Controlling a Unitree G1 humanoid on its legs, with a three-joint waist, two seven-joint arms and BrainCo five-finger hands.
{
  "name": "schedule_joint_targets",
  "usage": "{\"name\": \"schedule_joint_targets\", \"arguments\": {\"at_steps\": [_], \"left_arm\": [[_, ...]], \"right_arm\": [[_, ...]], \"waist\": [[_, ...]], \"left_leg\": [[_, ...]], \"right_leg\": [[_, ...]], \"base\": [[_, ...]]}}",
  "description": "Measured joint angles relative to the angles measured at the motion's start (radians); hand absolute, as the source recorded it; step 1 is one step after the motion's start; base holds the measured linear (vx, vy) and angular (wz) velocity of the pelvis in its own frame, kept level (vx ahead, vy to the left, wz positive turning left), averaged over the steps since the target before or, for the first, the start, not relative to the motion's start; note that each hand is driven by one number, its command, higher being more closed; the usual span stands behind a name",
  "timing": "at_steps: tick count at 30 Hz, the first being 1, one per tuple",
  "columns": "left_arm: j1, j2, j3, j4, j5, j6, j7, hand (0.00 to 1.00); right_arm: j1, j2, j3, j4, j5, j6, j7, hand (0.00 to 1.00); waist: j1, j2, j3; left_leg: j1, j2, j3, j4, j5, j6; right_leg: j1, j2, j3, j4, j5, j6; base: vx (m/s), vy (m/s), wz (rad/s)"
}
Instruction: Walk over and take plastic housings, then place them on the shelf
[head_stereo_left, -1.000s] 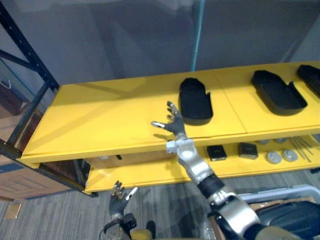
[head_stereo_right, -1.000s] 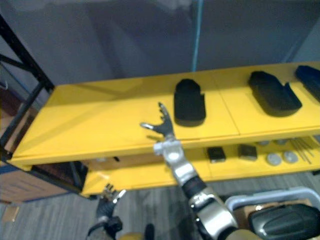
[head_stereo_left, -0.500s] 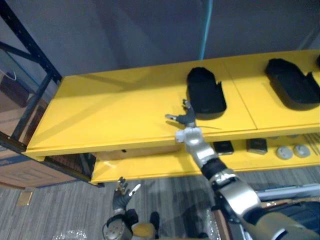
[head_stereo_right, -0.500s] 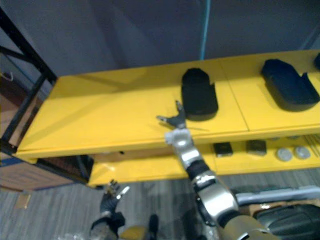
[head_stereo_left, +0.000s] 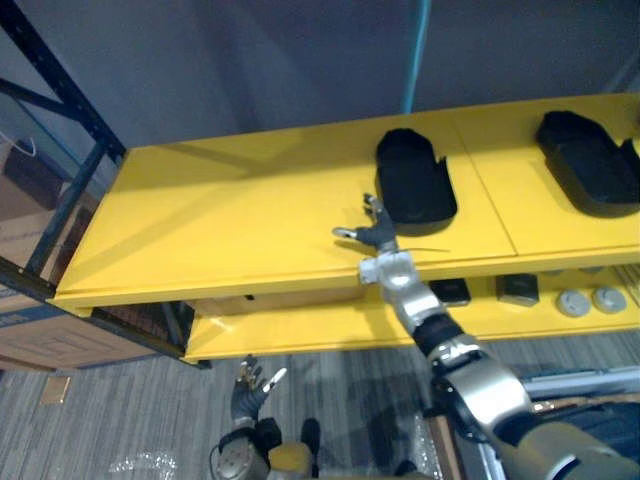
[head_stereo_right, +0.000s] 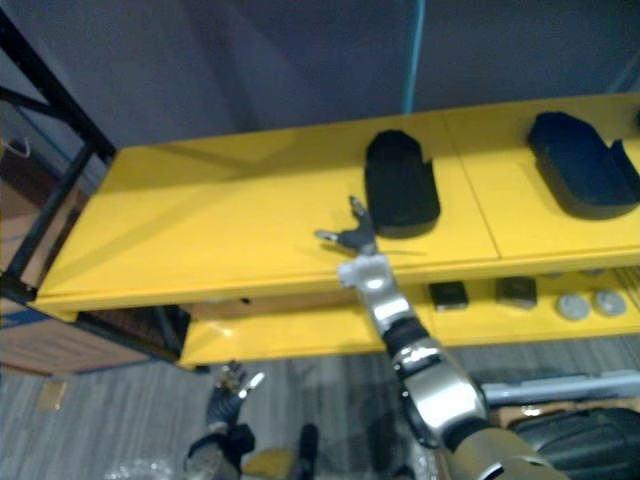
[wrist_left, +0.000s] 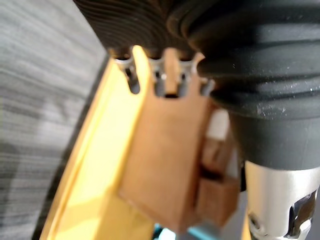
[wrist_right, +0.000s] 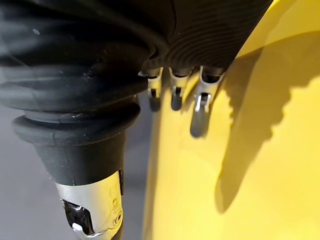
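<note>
— what is the biggest thing before you?
— the yellow shelf (head_stereo_left: 240, 230). its upper board lies under my right hand (head_stereo_left: 372, 236) and runs far out to both sides of it. its lower board (head_stereo_left: 300, 335) is below that hand, nearer to the floor.
— and the floor?
— grey carpet (head_stereo_left: 130, 410). it is under my left hand (head_stereo_left: 252, 386), which hangs low, well below the shelf's front edge.
— is there something at the side?
— brown cardboard boxes (head_stereo_left: 45, 345), far to the left of both hands, behind the black rack post (head_stereo_left: 60, 95).
— where are the parts for the task?
— on the upper board. one black housing (head_stereo_left: 414, 190) lies flat just beyond my right hand, a little to the right of its fingertips. whether they touch it, i cannot tell. a second housing (head_stereo_left: 588, 176) lies well apart, far to the right of that hand.
— how are your hands?
— the right hand has its fingers (wrist_right: 200, 115) straight and spread apart, with the thumb out to the left. it holds nothing and is above the yellow board. the left hand has its fingers loose and apart, and it is empty also.
— and the smallest things?
— they are on the lower board, below my right hand and to its right: two small dark blocks (head_stereo_left: 451, 292) and, further right, two round silver pieces (head_stereo_left: 572, 303).
</note>
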Motion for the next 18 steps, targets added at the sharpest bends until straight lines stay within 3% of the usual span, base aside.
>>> {"name": "schedule_joint_targets", "arguments": {"at_steps": [2,5,9,10,12,13,15,17,18], "left_arm": [[-0.005,0.000,0.000,0.000,0.000,0.000,-0.001,0.00],[-0.002,0.000,0.003,0.000,0.002,0.000,-0.002,0.00],[0.023,-0.008,0.049,0.000,0.003,-0.001,-0.002,0.00],[0.033,-0.009,0.082,-0.001,0.003,-0.002,-0.001,0.00],[0.040,-0.005,0.106,-0.001,0.003,-0.002,0.004,0.00],[0.048,-0.002,0.119,-0.001,0.003,-0.003,0.010,0.00],[0.060,0.005,0.120,0.000,0.004,-0.004,0.022,0.00],[0.059,0.007,0.117,0.000,0.011,-0.008,0.031,0.00],[0.060,0.007,0.117,0.000,0.011,-0.012,0.033,0.00]], "right_arm": [[0.020,0.000,0.049,-0.050,0.008,-0.020,0.049,0.00],[0.068,0.011,0.079,-0.186,-0.017,-0.049,0.048,0.00],[0.198,0.007,0.032,-0.554,-0.048,-0.071,0.028,0.00],[0.286,-0.003,0.013,-0.701,-0.056,-0.068,0.032,0.00],[0.382,-0.023,-0.017,-0.815,-0.052,-0.042,0.044,0.00],[0.457,-0.047,-0.049,-0.862,-0.050,-0.009,0.051,0.00],[0.573,-0.091,-0.104,-0.878,-0.055,0.058,0.054,0.00],[0.660,-0.142,-0.152,-0.877,-0.055,0.101,0.051,0.00],[0.676,-0.154,-0.162,-0.877,-0.055,0.101,0.051,0.00]], "waist": [[0.000,-0.001,0.001],[0.001,-0.009,0.006],[-0.006,-0.025,0.010],[-0.026,-0.037,0.007],[-0.039,-0.051,0.001],[-0.053,-0.063,-0.005],[-0.061,-0.081,-0.017],[-0.074,-0.093,-0.019],[-0.077,-0.095,-0.020]], "left_leg": [[0.000,0.003,0.001,0.000,0.000,-0.001],[0.000,0.007,0.001,-0.001,0.002,-0.003],[0.015,0.009,0.020,-0.006,-0.001,-0.006],[0.015,0.009,0.022,-0.007,-0.003,-0.007],[0.014,0.009,0.029,-0.008,-0.004,-0.007],[0.016,0.009,0.037,-0.012,-0.004,-0.007],[0.016,0.010,0.058,-0.018,-0.005,-0.006],[0.015,0.010,0.073,-0.019,-0.006,-0.005],[0.014,0.010,0.078,-0.019,-0.007,-0.005]], "right_leg": [[0.000,0.003,0.001,0.000,-0.001,-0.001],[0.000,0.008,0.003,-0.001,-0.001,-0.003],[0.001,0.009,0.020,-0.002,-0.001,-0.003],[0.000,0.008,0.022,-0.002,-0.001,-0.003],[-0.007,0.007,0.029,-0.001,-0.001,-0.003],[-0.009,0.008,0.038,-0.001,0.000,-0.002],[-0.024,0.008,0.055,-0.001,0.002,0.001],[-0.035,0.007,0.072,-0.001,0.007,0.003],[-0.039,0.007,0.077,-0.001,0.009,0.003]], "base": [[0.00,0.000,0.00],[0.00,0.000,0.00],[-0.01,-0.009,-0.12],[0.00,0.003,-0.10],[0.00,0.006,-0.11],[0.00,0.008,-0.24],[0.00,0.009,-0.25],[-0.01,0.014,-0.21],[0.00,0.015,-0.21]]}}
